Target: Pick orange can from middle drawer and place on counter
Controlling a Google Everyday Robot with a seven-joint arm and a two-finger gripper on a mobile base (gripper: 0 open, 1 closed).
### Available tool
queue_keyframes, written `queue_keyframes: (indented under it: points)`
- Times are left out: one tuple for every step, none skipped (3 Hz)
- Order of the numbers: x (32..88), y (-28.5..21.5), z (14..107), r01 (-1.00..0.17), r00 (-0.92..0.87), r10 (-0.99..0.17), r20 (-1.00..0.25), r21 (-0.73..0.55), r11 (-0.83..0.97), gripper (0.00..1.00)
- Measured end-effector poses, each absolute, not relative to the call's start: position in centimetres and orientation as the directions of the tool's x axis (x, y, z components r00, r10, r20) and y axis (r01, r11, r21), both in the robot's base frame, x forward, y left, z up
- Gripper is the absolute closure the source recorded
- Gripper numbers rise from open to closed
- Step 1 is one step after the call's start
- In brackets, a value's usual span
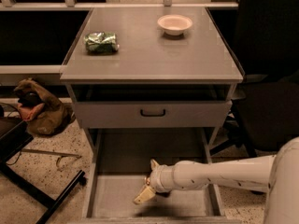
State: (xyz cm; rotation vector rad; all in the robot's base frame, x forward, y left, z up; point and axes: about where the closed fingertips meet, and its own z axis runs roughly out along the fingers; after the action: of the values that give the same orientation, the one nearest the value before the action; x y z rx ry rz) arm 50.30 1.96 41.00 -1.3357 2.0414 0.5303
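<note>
A grey cabinet stands with its middle drawer (112, 197) pulled open at the bottom. A white robot arm (215, 174) reaches in from the right, its pincer (146, 183) low over the drawer floor, near the middle. Of the orange can (148, 180) only a small orange-gold glint shows, right at the pincer. The pincer is wide open, not holding it. On the tabletop (154, 55) lie a dented green can (101, 42), its label unreadable, and a pale bowl (174, 24), well apart.
</note>
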Motion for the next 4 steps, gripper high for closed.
queue_keyframes:
  points:
    - [51.2,1.4,40.1,-0.898,-0.286,-0.670,-0.685,-0.052,0.436,0.00]
    - [52.4,0.6,40.3,-0.888,-0.272,-0.690,-0.671,-0.100,0.448,0.00]
    - [52.9,-0.9,40.3,-0.879,-0.272,-0.701,-0.659,-0.126,0.460,0.00]
    - [52.9,-3.2,40.2,-0.873,-0.279,-0.706,-0.651,-0.133,0.468,0.00]
